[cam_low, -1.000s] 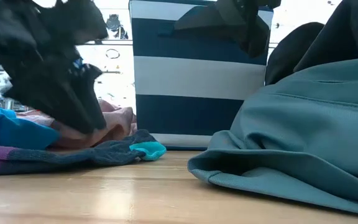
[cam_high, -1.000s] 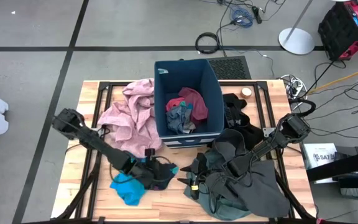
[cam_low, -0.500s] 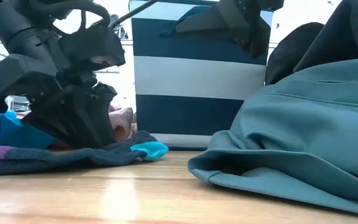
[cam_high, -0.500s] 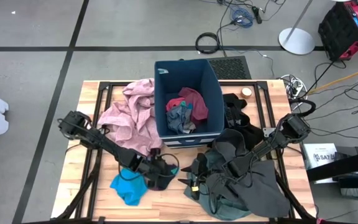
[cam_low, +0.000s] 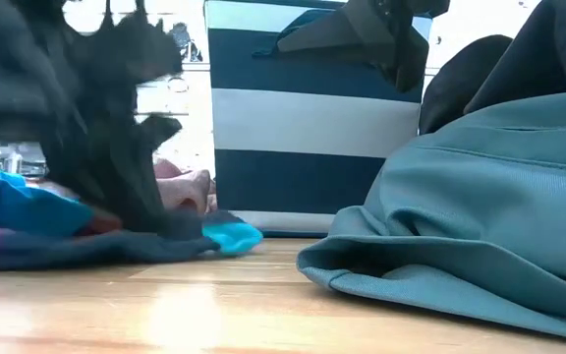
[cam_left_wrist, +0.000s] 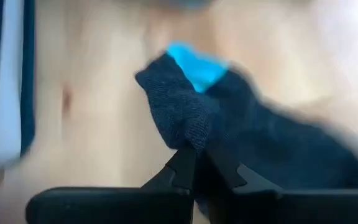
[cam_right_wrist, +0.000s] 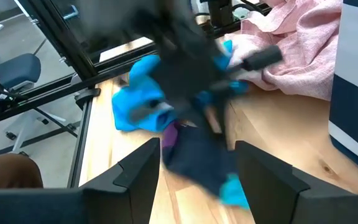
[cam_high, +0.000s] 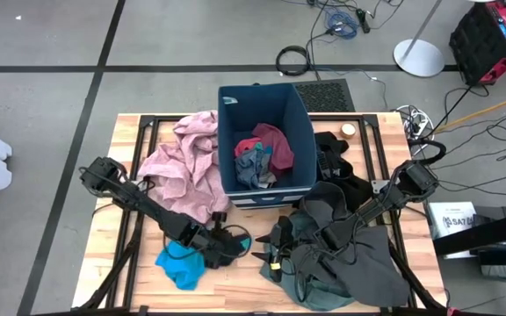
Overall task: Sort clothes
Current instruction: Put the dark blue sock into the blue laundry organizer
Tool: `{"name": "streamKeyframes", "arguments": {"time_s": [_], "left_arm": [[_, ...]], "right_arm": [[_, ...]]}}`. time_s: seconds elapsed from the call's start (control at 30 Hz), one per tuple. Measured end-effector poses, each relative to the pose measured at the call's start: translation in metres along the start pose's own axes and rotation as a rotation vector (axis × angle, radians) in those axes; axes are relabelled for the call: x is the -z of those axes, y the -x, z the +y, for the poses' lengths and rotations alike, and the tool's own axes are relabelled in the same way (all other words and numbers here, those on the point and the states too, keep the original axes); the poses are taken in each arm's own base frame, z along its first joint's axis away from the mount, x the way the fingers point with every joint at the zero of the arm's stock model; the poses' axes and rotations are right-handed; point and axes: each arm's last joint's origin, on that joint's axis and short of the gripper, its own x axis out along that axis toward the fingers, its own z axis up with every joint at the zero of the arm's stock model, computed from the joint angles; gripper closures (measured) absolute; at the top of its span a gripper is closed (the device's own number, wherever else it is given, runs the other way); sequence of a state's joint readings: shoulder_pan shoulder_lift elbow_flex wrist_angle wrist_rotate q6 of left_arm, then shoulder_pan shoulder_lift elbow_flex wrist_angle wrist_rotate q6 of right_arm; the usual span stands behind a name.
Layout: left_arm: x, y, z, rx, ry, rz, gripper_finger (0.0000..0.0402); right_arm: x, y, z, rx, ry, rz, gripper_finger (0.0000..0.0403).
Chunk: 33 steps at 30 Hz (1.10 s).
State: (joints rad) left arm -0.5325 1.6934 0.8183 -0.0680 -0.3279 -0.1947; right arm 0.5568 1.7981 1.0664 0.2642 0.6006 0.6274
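A dark navy sock with a bright-blue toe lies on the wooden table near its front, left of centre. My left gripper is shut on it, blurred in the low view. A bright-blue piece lies beside it. A dusty-pink garment rests against the navy bin. My right gripper hovers open over the grey-green garment, nothing between its fingers. My left gripper pinches a bunched-up part of the dark sock between its two fingertips, back from the blue toe. The fingers slant down from the table's left. The sock's toe end lies on the table.
The bin holds red and grey pieces. A black garment lies right of the bin. The grey-green garment fills the table's right front. Bare wood shows along the near edge.
My left gripper has gone a little to the right onto the dark sock, rolled its wrist and shut on it, then drawn slightly back to the left. The sock has bunched up under the fingers and still lies on the table.
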Motion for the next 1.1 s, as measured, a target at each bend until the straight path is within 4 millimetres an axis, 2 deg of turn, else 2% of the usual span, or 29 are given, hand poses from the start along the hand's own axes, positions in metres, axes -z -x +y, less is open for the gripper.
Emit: {"name": "streamKeyframes", "arguments": {"time_s": [0.13,0.27,0.47,0.67,0.87,0.97,1.1], "left_arm": [[-0.026,0.028,-0.011,0.064,-0.028,-0.122,0.0389],[-0.049,0.059,-0.015,0.097,-0.083,-0.247,0.0392],[-0.073,0.104,-0.003,0.077,-0.054,-0.366,0.0391],[-0.091,0.154,0.016,-0.099,-0.105,-0.41,0.0391],[-0.128,0.205,0.056,-0.345,-0.159,-0.536,0.0391],[-0.147,0.224,0.086,-0.421,-0.132,-0.58,0.0391],[-0.165,0.242,0.137,-0.437,-0.068,-0.66,0.0391]], "right_arm": [[0.001,0.0,0.0,0.002,0.002,0.004,0.0206],[0.001,0.0,-0.001,0.007,0.001,0.012,0.0206],[0.001,0.0,-0.001,0.007,-0.006,0.012,0.0206],[0.002,0.0,0.0,0.006,-0.006,0.012,0.0206],[0.001,0.0,-0.001,0.008,-0.006,0.011,0.0206],[0.0,-0.001,-0.003,0.013,-0.004,0.009,0.0206],[-0.002,-0.003,-0.005,0.022,0.002,0.004,0.0206]]}}
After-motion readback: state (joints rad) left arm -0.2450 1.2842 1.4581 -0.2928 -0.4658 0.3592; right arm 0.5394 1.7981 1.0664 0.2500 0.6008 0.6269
